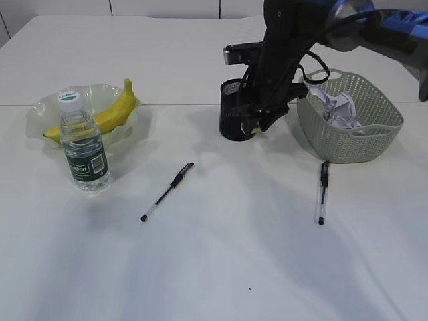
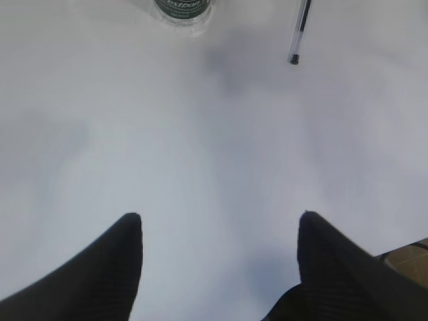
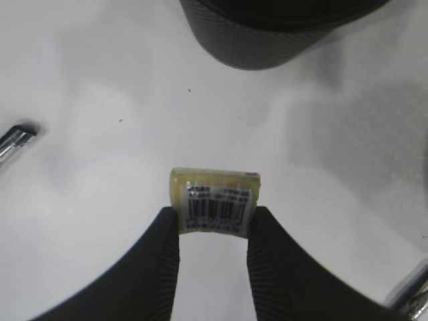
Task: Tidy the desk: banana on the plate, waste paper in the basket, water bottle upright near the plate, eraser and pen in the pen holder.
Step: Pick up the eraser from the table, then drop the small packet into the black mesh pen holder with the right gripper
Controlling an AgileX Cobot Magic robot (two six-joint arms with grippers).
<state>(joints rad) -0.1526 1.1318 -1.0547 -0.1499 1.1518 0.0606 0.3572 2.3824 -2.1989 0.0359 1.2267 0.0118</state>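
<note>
Eraser clamped in the right gripper [image 3: 214, 224] beside the black mesh pen holder [image 1: 235, 110].
Small yellowish barcode-labelled eraser [image 3: 215, 206] sits pinched between its fingers, above the white table [image 1: 221, 267]; the left gripper [image 2: 219, 231] stands wide apart, holding nothing, over the table near the clear water bottle [image 2: 180, 9].
</note>
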